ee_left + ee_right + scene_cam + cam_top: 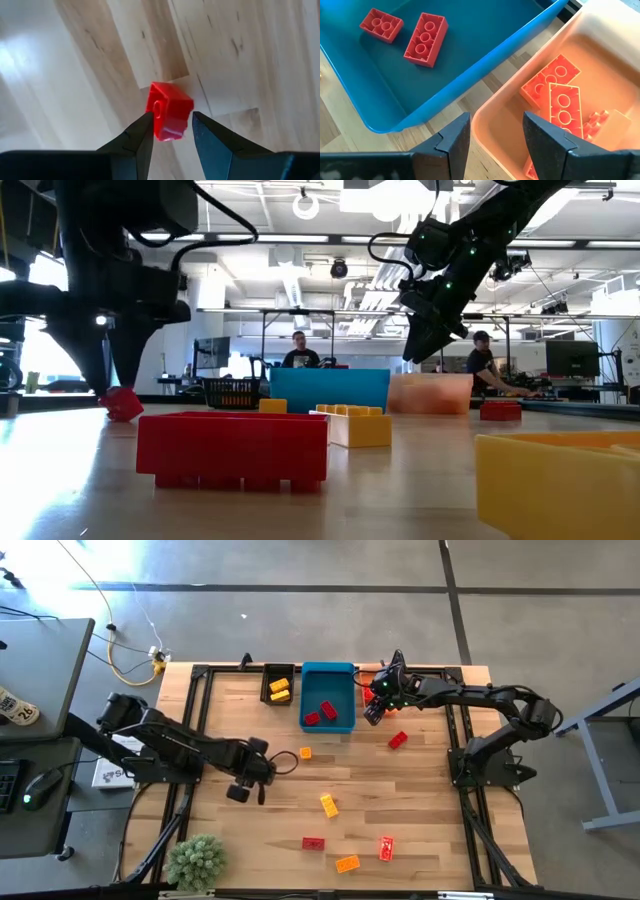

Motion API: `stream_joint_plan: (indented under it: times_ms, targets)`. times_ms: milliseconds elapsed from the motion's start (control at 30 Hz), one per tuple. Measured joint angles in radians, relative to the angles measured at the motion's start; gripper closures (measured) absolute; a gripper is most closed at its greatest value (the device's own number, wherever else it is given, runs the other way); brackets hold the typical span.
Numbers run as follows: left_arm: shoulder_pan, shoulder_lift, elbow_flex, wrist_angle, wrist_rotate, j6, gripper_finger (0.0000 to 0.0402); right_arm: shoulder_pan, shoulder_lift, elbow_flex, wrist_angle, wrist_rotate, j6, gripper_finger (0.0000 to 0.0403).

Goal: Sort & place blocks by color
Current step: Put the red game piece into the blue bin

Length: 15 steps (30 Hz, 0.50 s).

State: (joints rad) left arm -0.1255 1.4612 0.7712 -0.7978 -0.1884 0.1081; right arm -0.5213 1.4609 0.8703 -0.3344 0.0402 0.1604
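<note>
My left gripper hangs over the table's left middle, shut on a small red block that its body hides in the high view. My right gripper is open and holds nothing; it hovers at the far edge over the gap between the blue bin and the orange bin. Two red blocks lie flat in the blue bin. Red blocks lie in the orange bin. Yellow blocks sit in the black bin. Several loose blocks rest on the table, among them red, orange and yellow. My left gripper pinches the red block by two opposite sides between its two fingertips, coming from above and pointing down. The block sits tilted at the fingers' free ends, low over the wood; whether a corner touches the table I cannot tell.
A small green plant stands at the near left corner. More loose blocks lie near the near edge: red, orange, red. A black frame borders the table. People are in the room beyond the far edge.
</note>
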Motion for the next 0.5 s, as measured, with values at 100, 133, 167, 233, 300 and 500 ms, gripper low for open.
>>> stream_joint_plan:
  times_ms: [100, 133, 167, 233, 300, 500]
  targets:
    - [0.0, 0.019, 0.0, 0.007, 0.009, 0.0, 0.0277, 0.0, 0.0, 0.0, 0.0, 0.0, 0.0, 0.0233]
    - [0.0, 0.026, 0.0, 0.012, 0.012, 0.0, 0.0277, 0.0, 0.0, 0.0, 0.0, 0.0, 0.0, 0.0233]
    - [0.001, 0.031, 0.0, 0.013, 0.011, 0.0, 0.0277, 0.0, 0.0, 0.0, 0.0, 0.0, 0.0, 0.0233]
    - [0.001, 0.04, 0.0, 0.02, -0.001, 0.0, 0.0277, 0.0, 0.0, 0.0, 0.0, 0.0, 0.0, 0.0233]
    - [0.001, 0.052, 0.0, 0.035, -0.005, 0.0, 0.0277, 0.0, 0.0, 0.0, 0.0, 0.0, 0.0, 0.0233]
    - [0.001, 0.086, -0.002, 0.05, -0.02, -0.005, 0.0277, 0.0, 0.0, 0.0, 0.0, 0.0, -0.001, 0.0233]
